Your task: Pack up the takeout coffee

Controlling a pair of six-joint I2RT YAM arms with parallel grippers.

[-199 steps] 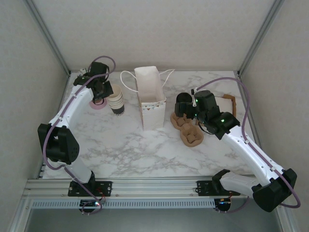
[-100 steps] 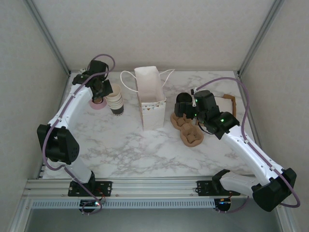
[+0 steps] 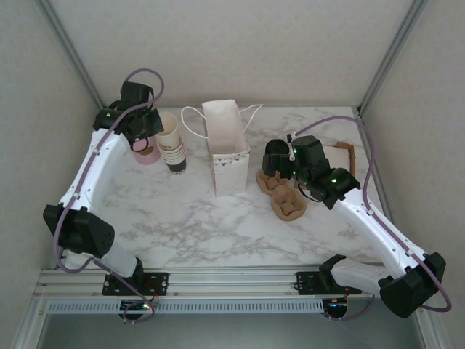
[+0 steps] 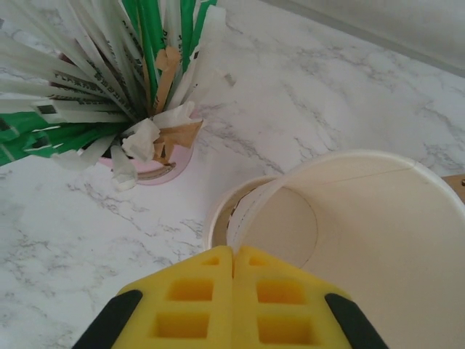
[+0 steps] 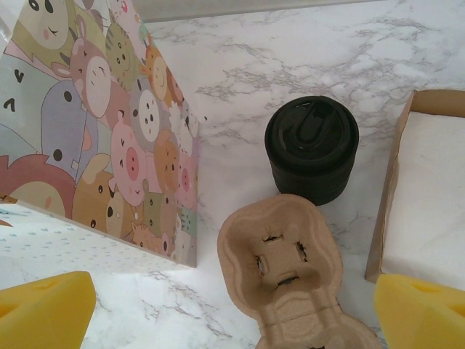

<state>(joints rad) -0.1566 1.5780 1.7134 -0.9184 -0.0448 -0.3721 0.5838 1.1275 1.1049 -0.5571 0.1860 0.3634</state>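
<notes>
A small round black lidded cup is seen upright on the white marbled table, just behind a brown moulded-pulp cup carrier. A paper bag printed with cartoon animals is placed to the left; the right gripper is held with its yellow pads spread wide

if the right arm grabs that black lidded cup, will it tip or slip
The black cup looks squat and stands flat on the marble table, so it probably won't tip easily. Its sides look banded, likely giving some grip. Weight can't be judged; squeezing hard might pop the lid.
</notes>
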